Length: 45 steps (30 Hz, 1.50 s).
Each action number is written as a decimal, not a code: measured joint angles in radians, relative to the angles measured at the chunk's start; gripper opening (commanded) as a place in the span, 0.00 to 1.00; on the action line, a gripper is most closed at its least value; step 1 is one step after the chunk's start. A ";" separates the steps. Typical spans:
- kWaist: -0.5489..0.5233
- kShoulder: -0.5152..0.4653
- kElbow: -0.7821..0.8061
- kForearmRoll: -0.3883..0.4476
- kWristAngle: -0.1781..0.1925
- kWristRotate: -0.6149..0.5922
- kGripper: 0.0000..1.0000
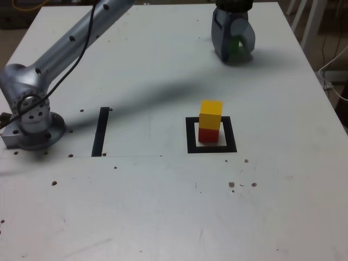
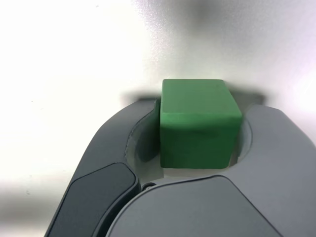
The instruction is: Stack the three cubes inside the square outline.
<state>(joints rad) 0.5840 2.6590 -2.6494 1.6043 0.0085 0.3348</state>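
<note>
see gripper [image 2: 208, 106] part-open around green cube [image 2: 197, 140], far right; can't tell if gripped; see yellow cube [image 1: 211, 114] atop red cube [image 1: 209, 135] only in exterior view

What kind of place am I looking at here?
Probably a robotics lab or workshop: a jointed arm is mounted on a white table, and a black tape square marks a spot where coloured cubes are stacked.
</note>
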 measured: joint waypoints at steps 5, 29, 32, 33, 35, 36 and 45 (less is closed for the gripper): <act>-0.010 -0.008 0.010 0.000 0.014 0.011 0.28; -0.231 -0.330 0.370 0.001 0.097 0.035 0.28; -0.266 -0.388 0.431 0.001 0.078 0.021 0.28; -0.278 -0.406 0.455 0.001 0.066 0.015 0.28; -0.293 -0.424 0.476 0.001 0.055 0.009 0.28; -0.297 -0.433 0.487 0.000 0.048 0.004 0.28; -0.389 -0.581 0.673 0.000 -0.001 -0.071 0.28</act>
<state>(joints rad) 0.1951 2.0783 -1.9760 1.6038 0.0077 0.2638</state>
